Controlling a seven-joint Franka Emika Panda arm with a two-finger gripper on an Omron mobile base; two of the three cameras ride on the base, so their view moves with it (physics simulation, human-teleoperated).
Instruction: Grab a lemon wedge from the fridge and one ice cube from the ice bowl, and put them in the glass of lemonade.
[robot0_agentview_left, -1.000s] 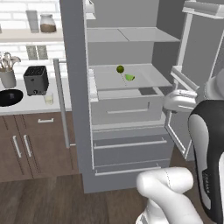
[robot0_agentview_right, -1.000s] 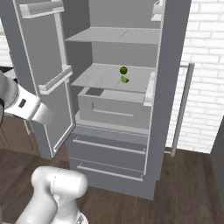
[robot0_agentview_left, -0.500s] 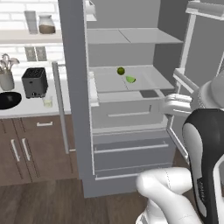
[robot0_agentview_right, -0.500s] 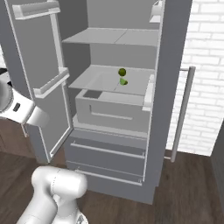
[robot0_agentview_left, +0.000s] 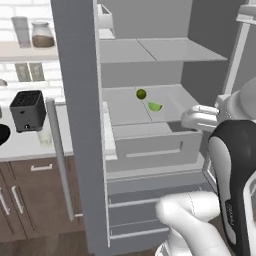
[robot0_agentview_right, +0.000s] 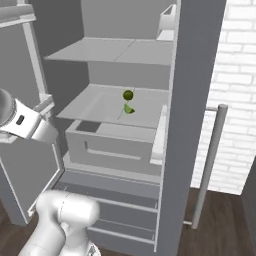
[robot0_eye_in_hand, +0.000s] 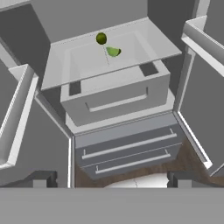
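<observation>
The fridge (robot0_agentview_left: 80, 125) is shown with both of its doors swung wide, and its grey interior is seen from 3 angles. 2 flat shelves are visible inside, with a pulled-out bin (robot0_agentview_right: 112, 145) below the lower shelf and 2 drawers with long bar handles beneath that.

The lemon wedge (robot0_agentview_left: 155, 106), a tiny bright green slice, is seen lying on the lower shelf, towards the back and near the middle. A dark olive-green round fruit (robot0_agentview_left: 141, 93) is placed just beside it, slightly further back. In the right base view the lemon wedge (robot0_agentview_right: 129, 109) is seen directly in front of the round fruit (robot0_agentview_right: 128, 94). In the hand view the wedge (robot0_eye_in_hand: 113, 51) and the fruit (robot0_eye_in_hand: 101, 38) are shown near the top of the picture, well apart from the gripper.

The gripper (robot0_eye_in_hand: 108, 180) is seen at the bottom of the hand view, aimed at the open fridge from in front and above. Its 2 dark fingertips (robot0_eye_in_hand: 41, 179) are spread to their widest, and nothing is held between them.

To the left of the fridge, a counter (robot0_agentview_left: 30, 145) is shown with a black toaster (robot0_agentview_left: 27, 110) on it. The glass of lemonade (robot0_agentview_left: 44, 137) is placed just in front of the toaster. The edge of the ice bowl (robot0_agentview_left: 2, 135) is seen at the far left. A brown-filled jar (robot0_agentview_left: 42, 35) is set on a wall shelf above.
</observation>
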